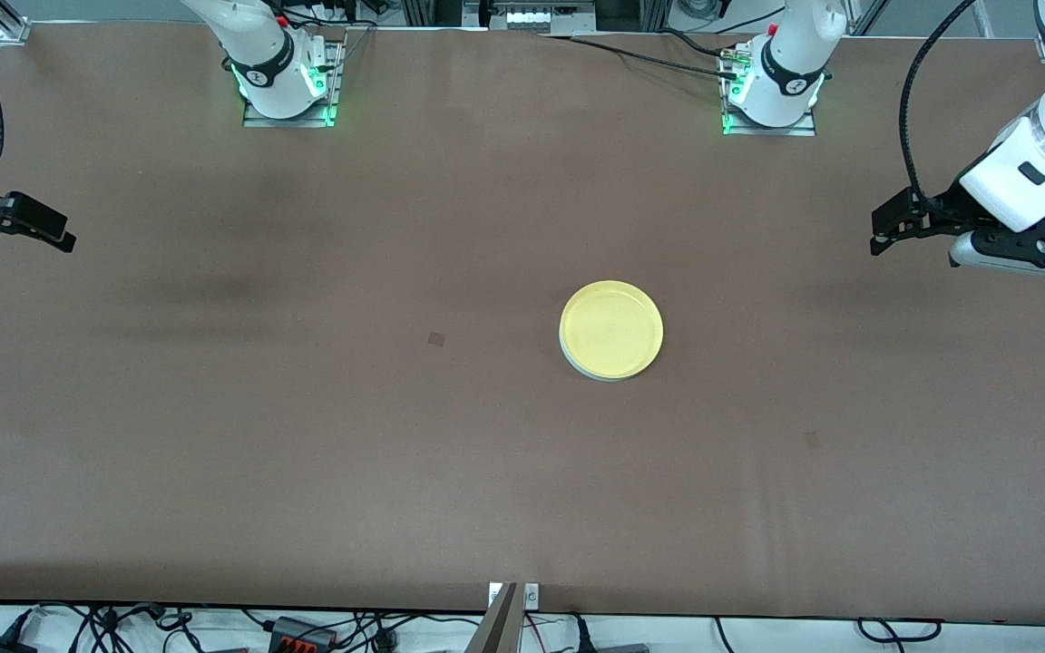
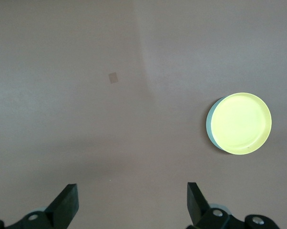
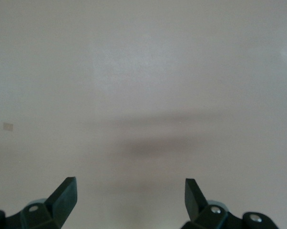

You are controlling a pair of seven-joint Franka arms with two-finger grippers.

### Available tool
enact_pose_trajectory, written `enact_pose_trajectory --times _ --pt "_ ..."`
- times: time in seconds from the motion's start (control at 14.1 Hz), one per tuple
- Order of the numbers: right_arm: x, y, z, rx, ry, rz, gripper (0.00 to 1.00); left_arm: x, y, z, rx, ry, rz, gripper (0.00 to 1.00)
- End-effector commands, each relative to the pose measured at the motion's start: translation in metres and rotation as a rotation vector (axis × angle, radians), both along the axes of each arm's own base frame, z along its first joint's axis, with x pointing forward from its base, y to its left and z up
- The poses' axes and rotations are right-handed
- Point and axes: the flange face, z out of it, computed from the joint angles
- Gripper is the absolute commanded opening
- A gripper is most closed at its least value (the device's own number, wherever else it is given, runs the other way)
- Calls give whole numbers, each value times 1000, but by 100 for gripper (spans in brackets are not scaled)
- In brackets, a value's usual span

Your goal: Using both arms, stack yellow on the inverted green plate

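Plates are seen stacked near the middle of the brown worktop (image 1: 305, 435): the yellow plate (image 1: 611, 328) lies rim up on top of the green plate (image 1: 577, 365), of which only a thin pale edge shows beneath it. In the left wrist view the yellow plate (image 2: 241, 123) covers nearly all of the green plate (image 2: 210, 128), whose rim peeks out as a narrow crescent on one side.

The left tool (image 1: 885, 227) is held up in the air over the left arm's end of the worktop, well apart from the stack, with nothing between its fingers. In its own wrist view the left tool (image 2: 132, 202) is shown with its two black fingers (image 2: 67, 202) spread wide apart, and the stack lies on the worktop ahead of it and off to one side.

The right tool (image 1: 55, 234) is held over the right arm's end of the worktop, still farther from the stack than the left tool. In the right wrist view the right tool (image 3: 130, 199) is likewise seen with its fingers (image 3: 66, 196) wide apart and empty, with only bare worktop and a soft shadow below it.

A small dark patch (image 1: 436, 339) is marked on the worktop beside the stack, toward the right arm's end
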Motion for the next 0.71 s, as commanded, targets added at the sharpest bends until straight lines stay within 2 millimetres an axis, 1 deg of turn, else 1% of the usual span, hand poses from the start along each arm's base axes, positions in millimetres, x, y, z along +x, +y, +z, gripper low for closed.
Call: enact_pose_trajectory --times 0.0,0.36,0.5,0.64 --pt "-8 1 3 -10 3 20 100 1 1 6 8 1 -9 100" --pt "-8 2 3 -12 -25 18 100 1 1 6 8 1 -9 100" --pt "-15 2 1 -10 -43 18 100 1 1 6 8 -1 -9 100" --pt "-15 3 0 -10 -49 22 100 1 1 6 8 -1 -9 100"
